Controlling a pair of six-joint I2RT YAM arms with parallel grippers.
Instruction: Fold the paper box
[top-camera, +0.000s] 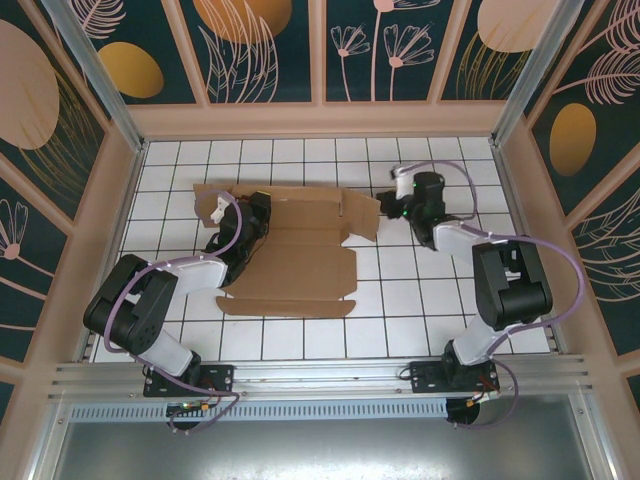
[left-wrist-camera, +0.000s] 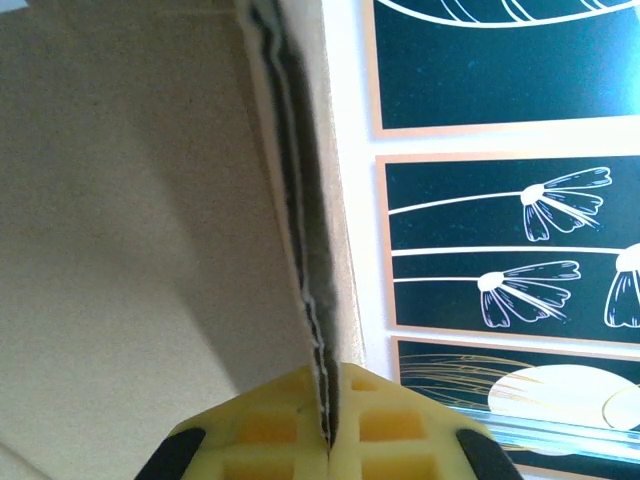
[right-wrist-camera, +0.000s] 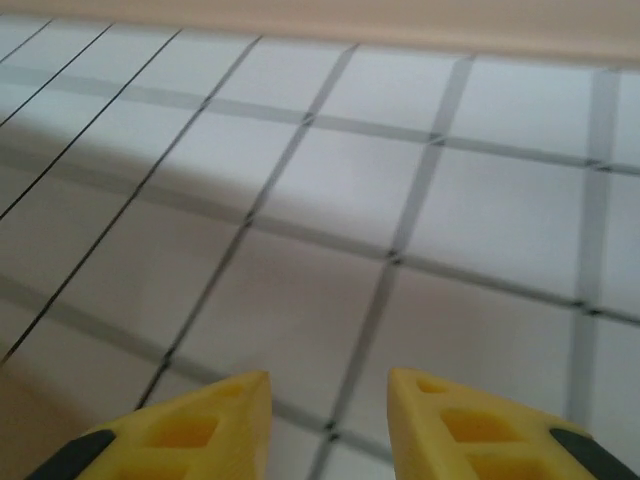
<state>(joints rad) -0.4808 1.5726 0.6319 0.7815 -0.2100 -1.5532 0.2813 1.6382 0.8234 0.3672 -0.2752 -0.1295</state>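
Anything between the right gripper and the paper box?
Only a sliver of bare table separates the right gripper from the paper box in the top view; the right wrist view shows bare tiles.

A plain brown die-cut cardboard sheet (top-camera: 300, 260), the paper box partly folded, is laid with its back part standing up on the white gridded table (top-camera: 420, 300), left of centre. Creases and side flaps are seen; the right-end flaps are raised. Its corrugated left edge is clamped in the left gripper (left-wrist-camera: 328, 420).
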